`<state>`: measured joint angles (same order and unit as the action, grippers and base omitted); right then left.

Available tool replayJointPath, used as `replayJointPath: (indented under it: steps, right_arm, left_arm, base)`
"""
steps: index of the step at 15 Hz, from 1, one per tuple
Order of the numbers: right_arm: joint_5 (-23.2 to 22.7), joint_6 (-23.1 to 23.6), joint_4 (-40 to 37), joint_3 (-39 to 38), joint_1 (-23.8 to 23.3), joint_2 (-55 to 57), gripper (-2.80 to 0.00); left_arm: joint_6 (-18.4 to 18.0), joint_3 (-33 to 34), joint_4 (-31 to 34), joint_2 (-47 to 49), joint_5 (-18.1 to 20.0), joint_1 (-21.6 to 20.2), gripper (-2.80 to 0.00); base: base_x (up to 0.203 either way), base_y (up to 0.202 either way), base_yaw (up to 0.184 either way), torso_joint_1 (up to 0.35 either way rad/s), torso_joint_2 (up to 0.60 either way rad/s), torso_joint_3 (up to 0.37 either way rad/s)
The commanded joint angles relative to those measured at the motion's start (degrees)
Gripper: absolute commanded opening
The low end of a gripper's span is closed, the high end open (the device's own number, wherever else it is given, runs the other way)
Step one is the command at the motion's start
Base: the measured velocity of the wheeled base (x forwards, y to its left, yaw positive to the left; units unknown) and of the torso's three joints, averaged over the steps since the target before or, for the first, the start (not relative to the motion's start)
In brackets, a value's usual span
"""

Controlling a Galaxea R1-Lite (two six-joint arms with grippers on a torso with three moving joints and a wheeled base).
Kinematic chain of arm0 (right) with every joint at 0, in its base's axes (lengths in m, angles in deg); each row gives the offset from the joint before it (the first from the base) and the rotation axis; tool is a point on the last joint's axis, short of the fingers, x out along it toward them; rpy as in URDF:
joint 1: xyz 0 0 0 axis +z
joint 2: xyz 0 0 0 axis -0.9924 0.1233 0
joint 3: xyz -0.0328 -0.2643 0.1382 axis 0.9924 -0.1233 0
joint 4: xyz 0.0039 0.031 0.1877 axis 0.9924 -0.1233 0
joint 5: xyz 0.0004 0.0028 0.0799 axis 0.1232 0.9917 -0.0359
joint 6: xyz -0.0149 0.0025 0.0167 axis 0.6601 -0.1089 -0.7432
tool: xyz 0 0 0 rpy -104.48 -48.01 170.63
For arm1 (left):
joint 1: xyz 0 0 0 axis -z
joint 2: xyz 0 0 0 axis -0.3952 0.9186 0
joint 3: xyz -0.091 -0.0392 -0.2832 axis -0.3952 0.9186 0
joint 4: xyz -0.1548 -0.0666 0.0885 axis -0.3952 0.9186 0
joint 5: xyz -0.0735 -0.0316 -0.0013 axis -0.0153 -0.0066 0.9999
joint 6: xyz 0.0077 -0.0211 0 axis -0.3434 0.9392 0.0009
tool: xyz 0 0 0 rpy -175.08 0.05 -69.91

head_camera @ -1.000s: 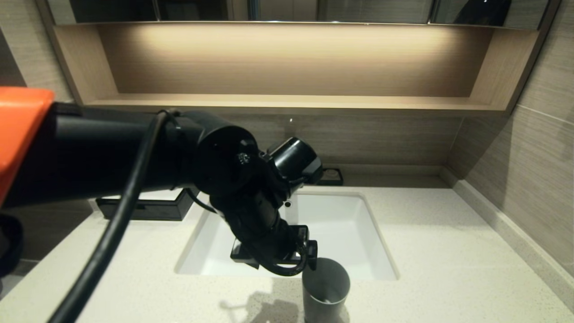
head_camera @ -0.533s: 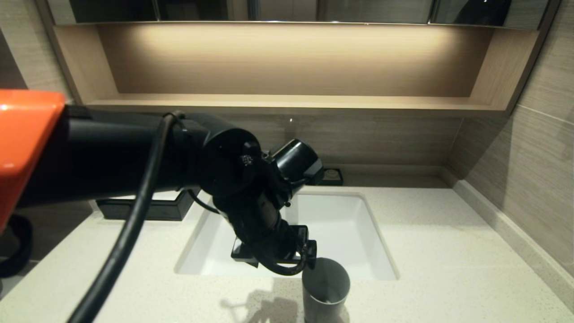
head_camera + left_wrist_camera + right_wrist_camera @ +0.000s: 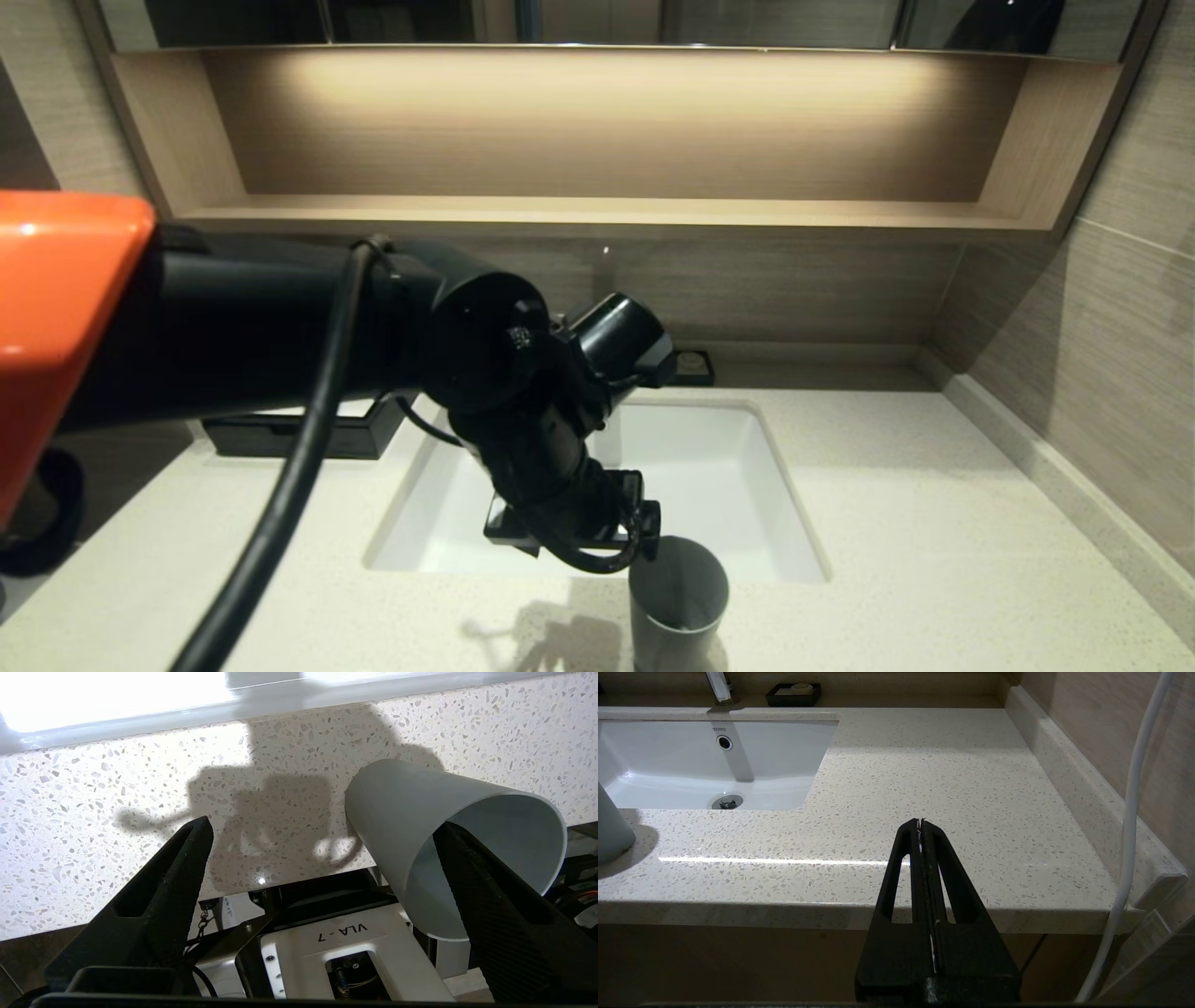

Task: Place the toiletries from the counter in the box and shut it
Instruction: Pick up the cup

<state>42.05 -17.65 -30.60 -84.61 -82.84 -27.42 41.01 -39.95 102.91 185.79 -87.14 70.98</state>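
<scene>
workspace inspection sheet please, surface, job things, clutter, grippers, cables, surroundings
surface: speckled stone counter with a white sunken basin.
job's things: black box at the back left, mostly hidden by the left arm; grey cup upright at the front edge.
clutter: black soap dish by the back wall.
grippers: left gripper open, one jaw inside the cup's mouth, the other outside it, apart from the cup; right gripper shut, parked off the counter's front edge.
cables: black cable along the left arm; white cable by the right wall.
surroundings: lit wooden shelf niche above; faucet behind the basin.
</scene>
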Motion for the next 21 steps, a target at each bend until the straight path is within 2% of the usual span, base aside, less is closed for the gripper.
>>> replayJointPath:
  steps: [1,21]
  right_arm:
    - [-0.01,0.01,0.02,-0.09,0.01,-0.01,-2.8]
    - [-0.01,0.01,0.02,0.0,0.01,0.0,-2.8]
  left_arm:
    - [0.22,-0.02,0.19,0.24,-0.02,0.02,0.0]
    - [-0.04,-0.72,0.72,2.35,-2.75,0.2,0.0]
  base:
    - [0.0,0.0,0.0,0.0,0.0,0.0]
    - [0.0,0.0,0.0,0.0,0.0,0.0]
